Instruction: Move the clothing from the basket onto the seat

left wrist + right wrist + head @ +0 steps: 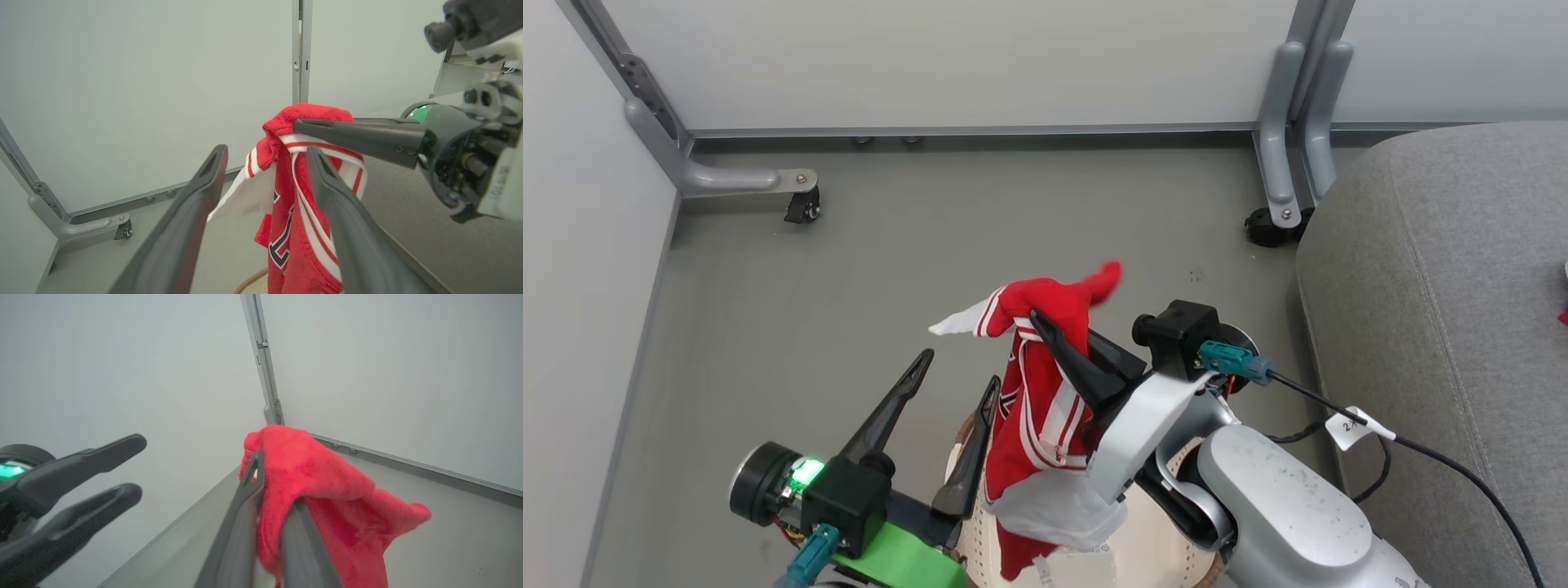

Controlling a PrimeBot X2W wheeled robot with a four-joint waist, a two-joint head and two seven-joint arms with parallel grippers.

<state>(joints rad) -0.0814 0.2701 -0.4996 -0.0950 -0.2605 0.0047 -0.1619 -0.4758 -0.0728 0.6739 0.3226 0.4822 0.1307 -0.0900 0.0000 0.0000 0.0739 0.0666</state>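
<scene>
A red garment [1033,408] with white stripes hangs from my right gripper [1039,320], which is shut on its top fold; the cloth drapes down over the cream basket [1152,539]. Most of the basket is hidden under the garment and my arms. My left gripper [960,369] stands open just left of the hanging cloth, holding nothing. The left wrist view has the garment [302,228] beyond its open fingers [192,196]. In the right wrist view the two fingers pinch the red fabric [327,477]. The grey seat [1445,269] lies to the right, with a red sliver [1563,317] at its far edge.
White partition panels on grey frames close off the back and left. A caster foot [802,208] and a frame post [1286,163] stand on the grey floor [849,286]. A black cable with a white tag [1356,426] runs from my right wrist over the seat's edge.
</scene>
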